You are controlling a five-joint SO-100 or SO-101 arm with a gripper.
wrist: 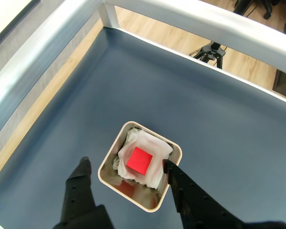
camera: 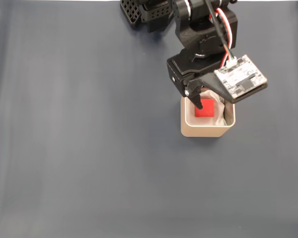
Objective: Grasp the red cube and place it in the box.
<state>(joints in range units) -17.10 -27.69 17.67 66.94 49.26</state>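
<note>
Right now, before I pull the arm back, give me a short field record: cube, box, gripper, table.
cube: red cube lies inside the box on the white paper, free of both fingers
box: beige box, upright, open top, standing on the table
gripper: gripper open above the box, one finger outside the box's wall, the other over the opposite rim
table: dark blue-grey cloth
task state: cube appears placed
</note>
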